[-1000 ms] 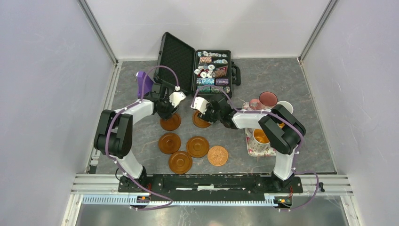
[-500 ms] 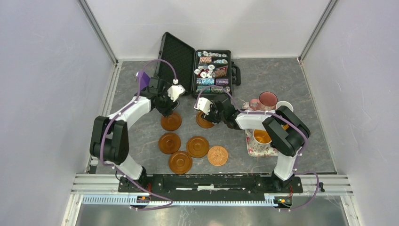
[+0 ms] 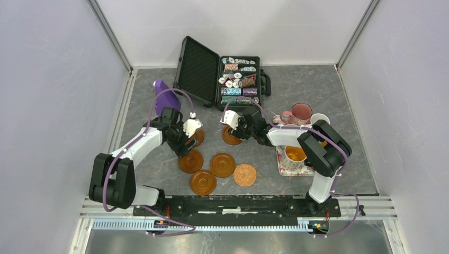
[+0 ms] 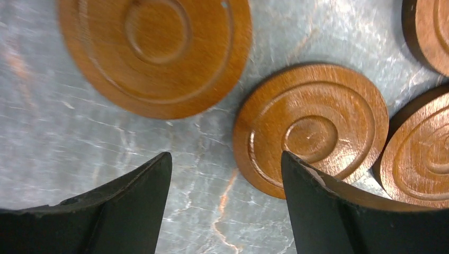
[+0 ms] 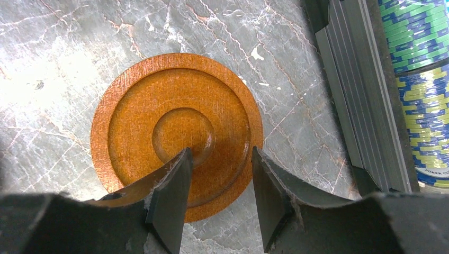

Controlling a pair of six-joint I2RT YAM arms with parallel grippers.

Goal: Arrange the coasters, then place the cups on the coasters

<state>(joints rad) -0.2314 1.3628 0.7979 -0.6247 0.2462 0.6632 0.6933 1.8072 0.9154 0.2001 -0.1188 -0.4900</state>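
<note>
Five brown wooden coasters and a lighter patterned coaster (image 3: 244,174) lie flat on the grey table. My left gripper (image 3: 184,144) (image 4: 226,159) hangs open over bare table, between the back-left coaster (image 3: 198,137) (image 4: 153,53) and another coaster (image 3: 190,161) (image 4: 312,127), holding nothing. My right gripper (image 3: 236,132) (image 5: 221,153) hovers low over the back-right coaster (image 3: 229,137) (image 5: 174,132). Its fingers stand narrowly apart, with nothing between them. Several cups stand at the right: a pink cup (image 3: 301,111), a white cup (image 3: 321,119) and an orange-lined cup (image 3: 293,153).
An open black case (image 3: 200,66) of poker chips sits at the back centre, its edge (image 5: 360,106) just behind my right gripper. A floral tray (image 3: 288,168) bears the orange-lined cup. A purple object (image 3: 165,95) lies back left. Four of the coasters (image 3: 223,164) (image 3: 203,182) lie nearer.
My left gripper opened, let go of the back-left coaster and drew back toward the near left. My right gripper stayed over its coaster, shifting slightly right.
</note>
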